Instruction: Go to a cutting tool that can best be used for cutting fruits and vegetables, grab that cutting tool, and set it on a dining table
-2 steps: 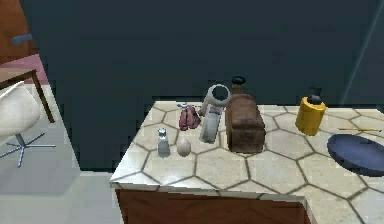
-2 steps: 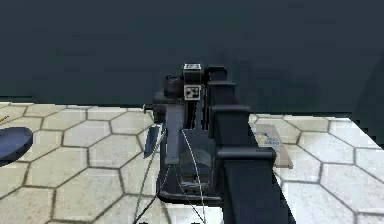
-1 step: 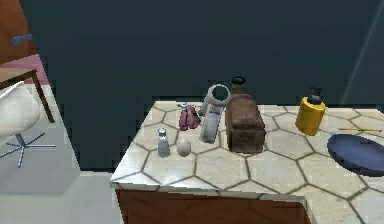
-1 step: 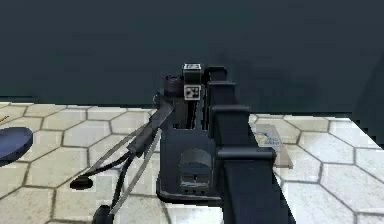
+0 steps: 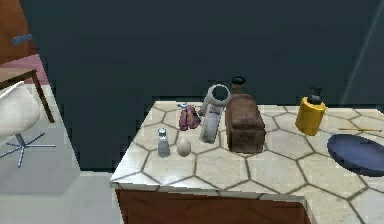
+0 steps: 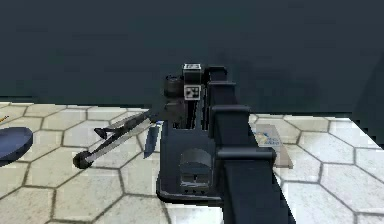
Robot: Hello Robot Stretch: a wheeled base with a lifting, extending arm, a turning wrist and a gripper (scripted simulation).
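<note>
Although what the claw (image 6: 86,157) holds cannot be told, the knife is judged light, stiff, best taken by its handle.

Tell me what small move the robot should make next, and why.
Probably raise the arm slightly: the fingers reach out across the tiled counter, and I cannot tell whether they hold anything. Clear of the surface, that would show.

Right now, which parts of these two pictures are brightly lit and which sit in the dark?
Forward view: the tiled countertop is pale and evenly lit, while the wall behind it stays dim. Arm side view: the same contrast, bright countertop below and dark wall above, with the arm nearly black against the tiles.
</note>
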